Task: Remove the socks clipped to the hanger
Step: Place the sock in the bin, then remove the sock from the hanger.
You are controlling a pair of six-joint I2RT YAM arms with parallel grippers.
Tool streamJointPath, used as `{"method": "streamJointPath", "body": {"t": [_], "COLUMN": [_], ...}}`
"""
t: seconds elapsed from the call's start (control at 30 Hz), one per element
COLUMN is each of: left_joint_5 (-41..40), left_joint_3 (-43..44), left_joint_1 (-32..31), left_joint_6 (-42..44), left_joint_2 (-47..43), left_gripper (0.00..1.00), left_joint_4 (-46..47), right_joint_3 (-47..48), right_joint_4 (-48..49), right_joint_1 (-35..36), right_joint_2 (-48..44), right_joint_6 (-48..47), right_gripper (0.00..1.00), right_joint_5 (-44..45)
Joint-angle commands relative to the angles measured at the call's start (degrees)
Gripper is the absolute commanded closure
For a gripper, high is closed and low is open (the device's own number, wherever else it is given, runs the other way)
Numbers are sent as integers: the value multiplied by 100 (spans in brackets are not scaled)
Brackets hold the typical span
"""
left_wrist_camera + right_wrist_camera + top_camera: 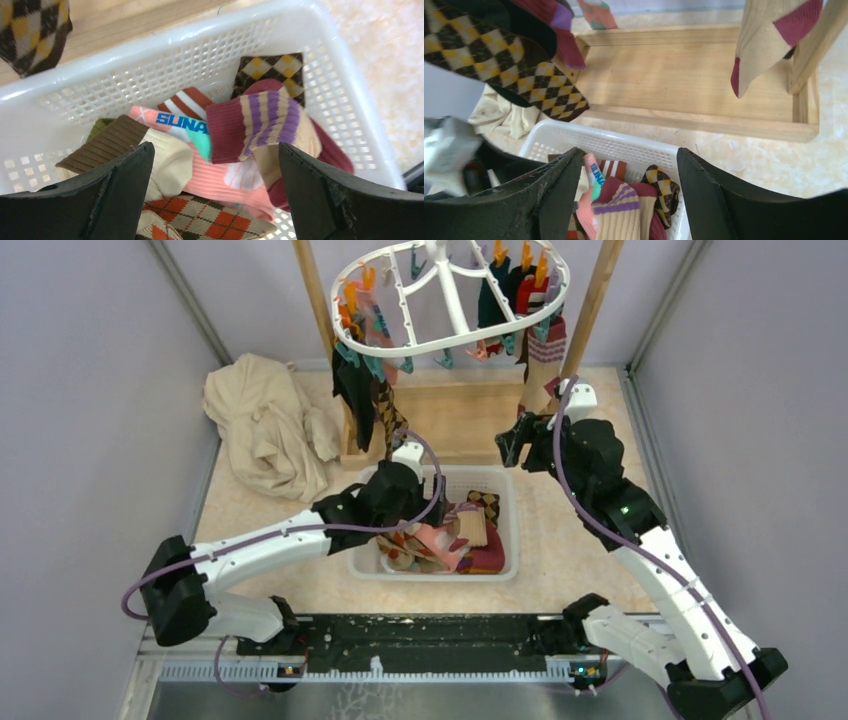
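Note:
The white oval hanger (450, 300) hangs at the back with teal and orange clips. Socks are still clipped to it: a black one and a brown argyle one (499, 60) on the left, and a cream sock with maroon toe (764, 45) on the right. My left gripper (215, 165) hovers open over the white mesh basket (150, 75), nothing between its fingers. Below it lie loose socks, among them a maroon one with purple stripes (255, 125) and a pink one (220, 180). My right gripper (629, 170) is open and empty, raised behind the basket, under the hanger's right side.
A wooden frame with a flat base (460, 415) and two upright posts (595, 300) carries the hanger. A crumpled beige cloth (265, 425) lies at the left. Grey walls close in both sides.

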Motion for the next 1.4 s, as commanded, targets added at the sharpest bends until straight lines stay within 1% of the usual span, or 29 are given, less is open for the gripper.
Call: {"method": "streamJointPath", "body": {"t": [0.0,0.13,0.23,0.4,0.47,0.57,0.63,0.7,0.83,0.97,1.07,1.2,1.37], "left_joint_5": [166,272,123,-392,-823,-1153,-1099,-1040,-731,-610,-603,-610,-601], "left_joint_3": [319,312,159,-153,-240,-459,-610,-671,-616,-540,-539,-581,-582], "left_joint_1": [8,8,8,8,10,30,70,158,430,447,447,447,447], "left_joint_6": [51,96,102,93,57,238,498,593,573,552,520,510,510], "left_joint_2": [-321,-579,-874,-1423,-1575,-1747,-1817,-1815,-1736,-1727,-1828,-1959,-1976], "left_gripper": [1,1,1,1,1,1,1,1,1,1,1,1,1], "left_joint_4": [-219,-293,-324,-492,-642,-568,-248,-116,-83,-105,-158,-192,-239], "right_joint_3": [-294,-585,-685,-756,-774,-807,-843,-845,-863,-804,-790,-854,-1012], "right_joint_4": [595,904,1074,1206,1248,1267,1247,1252,1542,1855,2022,2130,2239], "right_joint_1": [-520,-1059,-1167,-1262,-1273,-1273,-1273,-1273,-1344,-1485,-1585,-1784,-2002], "right_joint_2": [28,83,173,325,351,347,322,308,403,699,896,1065,1154], "right_joint_6": [364,571,531,562,596,649,641,623,701,781,811,820,818], "right_gripper": [30,30,30,30,30,31,32,33,37,43,46,46,39], "right_joint_5": [-505,-1038,-1134,-1135,-1194,-1275,-1258,-1213,-1259,-1412,-1443,-1435,-1426]}}
